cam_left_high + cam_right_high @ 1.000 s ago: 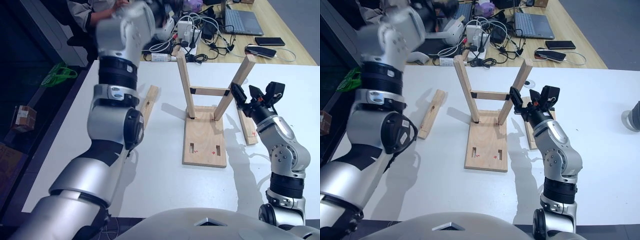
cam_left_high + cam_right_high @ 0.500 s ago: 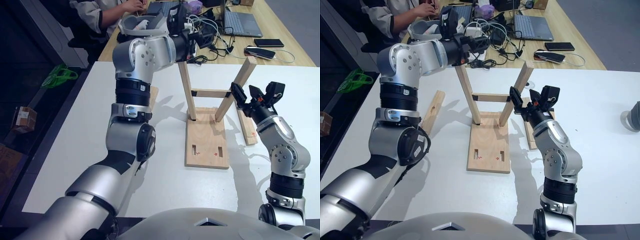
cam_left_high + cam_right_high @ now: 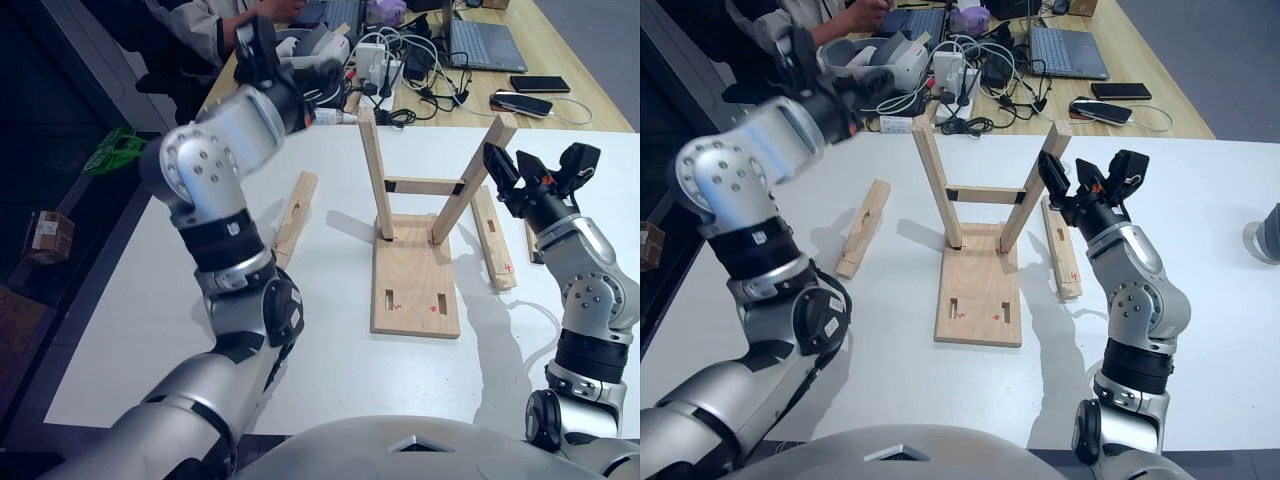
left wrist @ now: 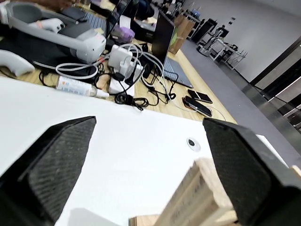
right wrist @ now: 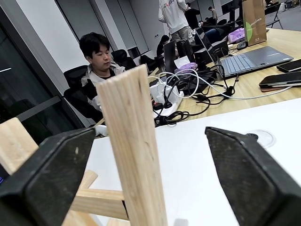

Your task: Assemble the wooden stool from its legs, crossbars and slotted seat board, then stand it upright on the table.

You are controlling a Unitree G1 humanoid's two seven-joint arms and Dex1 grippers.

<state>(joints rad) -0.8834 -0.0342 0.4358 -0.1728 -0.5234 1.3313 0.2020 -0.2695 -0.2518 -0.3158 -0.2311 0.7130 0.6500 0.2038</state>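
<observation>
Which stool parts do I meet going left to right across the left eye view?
Loose leg → left upright leg → crossbar → right upright leg. The seat board and the flat piece on the right overlap these, so I leave them out.

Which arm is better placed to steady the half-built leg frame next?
Probably right: the open right gripper sits beside the top of the upright leg on its side. The left gripper is raised near the table's far edge, farther away.

Legs [image 3: 374,175] upright on seat board [image 3: 415,288]
</observation>
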